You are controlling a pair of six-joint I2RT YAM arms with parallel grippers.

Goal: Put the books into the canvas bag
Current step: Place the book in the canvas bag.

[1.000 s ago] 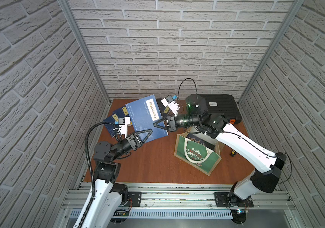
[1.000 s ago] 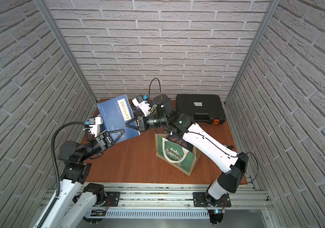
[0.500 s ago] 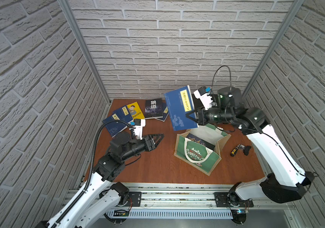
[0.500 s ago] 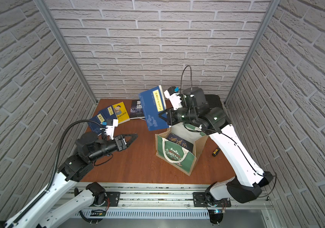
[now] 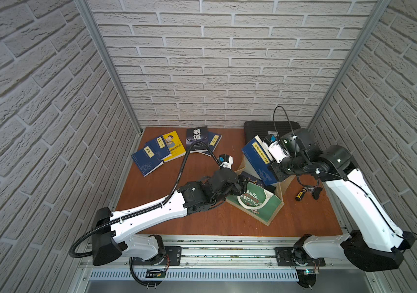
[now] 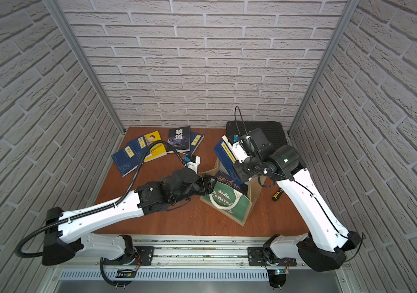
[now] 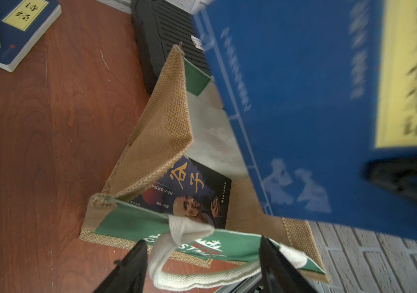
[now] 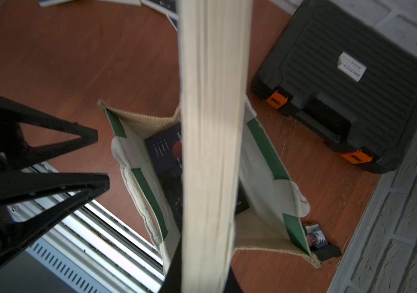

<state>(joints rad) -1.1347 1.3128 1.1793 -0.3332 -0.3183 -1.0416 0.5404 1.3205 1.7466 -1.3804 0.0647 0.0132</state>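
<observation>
The bag (image 5: pixel 262 210) stands on the right half of the counter (image 5: pixel 202 223), just in front of the black case (image 8: pixel 342 88). Its mouth is open and looks up. One dark book (image 7: pixel 192 192) lies inside it.

The right fingers (image 5: pixel 273 175) are clamped on a blue book (image 5: pixel 255 159). They hold it by one end, up in the air, right over the mouth of the bag. The book is tilted, with its low corner at the mouth. I cannot tell if that corner is inside yet.

The left fingers (image 5: pixel 243 184) are apart. They sit at the front wall of the bag, and the white handle (image 7: pixel 177 233) lies between them. They are not pinching it.

Five more books (image 5: pixel 159 152) lie flat near the back left corner of the counter. They wait for their turn.

The step now, I think, is to drop the blue book in. To do it well, the right arm should turn the book so it stands more upright, then go down slowly. The low corner should slip in next to the dark book, not land on the rim. The bag is soft, so a bump on the rim could fold the wall or tip the bag over. The left fingers can help here. They could close on the front wall or the handle and pull it a bit toward the front edge, so the mouth is wide. The right fingers should open only when most of the book is inside. If they open too soon, the book may fall out onto the counter
</observation>
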